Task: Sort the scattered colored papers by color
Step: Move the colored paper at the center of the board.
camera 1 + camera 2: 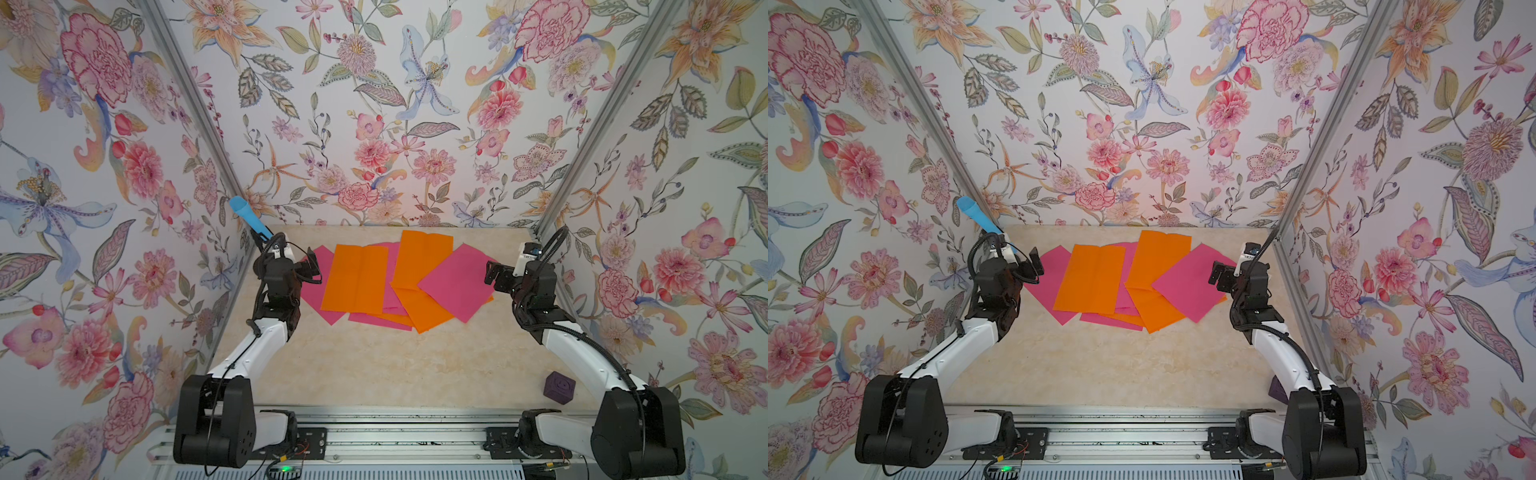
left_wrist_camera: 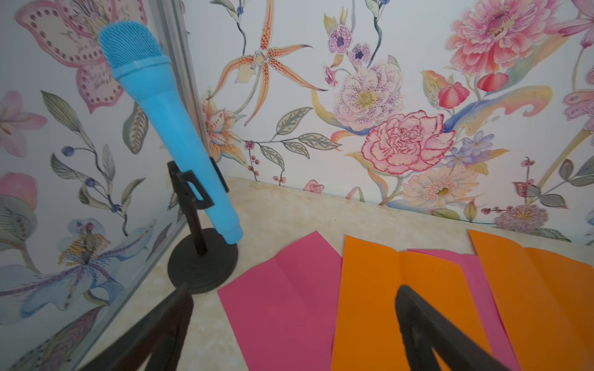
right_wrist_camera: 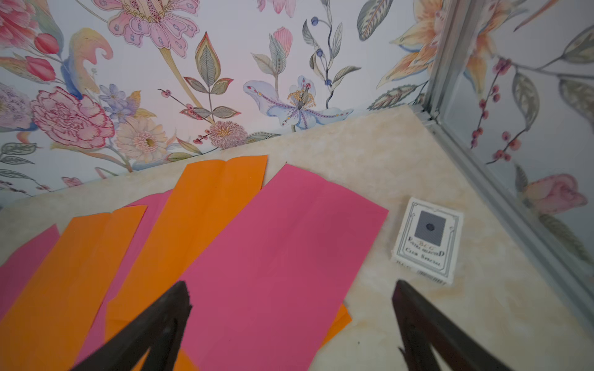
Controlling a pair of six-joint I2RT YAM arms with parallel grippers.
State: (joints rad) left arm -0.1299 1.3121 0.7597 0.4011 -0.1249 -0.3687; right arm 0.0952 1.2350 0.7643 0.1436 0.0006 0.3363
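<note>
Sorting is not showing any progress yet: the large, thin, creased paper sheets, some bright orange and some hot pink, are all lying in one overlapping heap at the far middle of the pale marbled tabletop (image 1: 374, 365). On the heap's left a long orange sheet (image 1: 357, 278) is lying across a pink sheet (image 1: 311, 299). A second orange sheet (image 1: 426, 257) is reaching toward the back wall, and a top pink sheet (image 1: 455, 284) is covering the right side. A lower orange sheet (image 1: 430, 313) and a lower pink sheet (image 1: 374, 319) are peeking out at the near edge. No single-colour pile is forming anywhere. The left gripper (image 1: 311, 266) is hanging at the heap's left edge and the right gripper (image 1: 491, 274) at its right edge, both with jaws spread wide and gripping nothing. By this look, every sheet is waiting to be separated. A blue toy microphone (image 2: 167, 128) on a black stand, a white card box (image 3: 427, 241) and a purple cube (image 1: 559, 387) are sitting clear of the heap.
</note>
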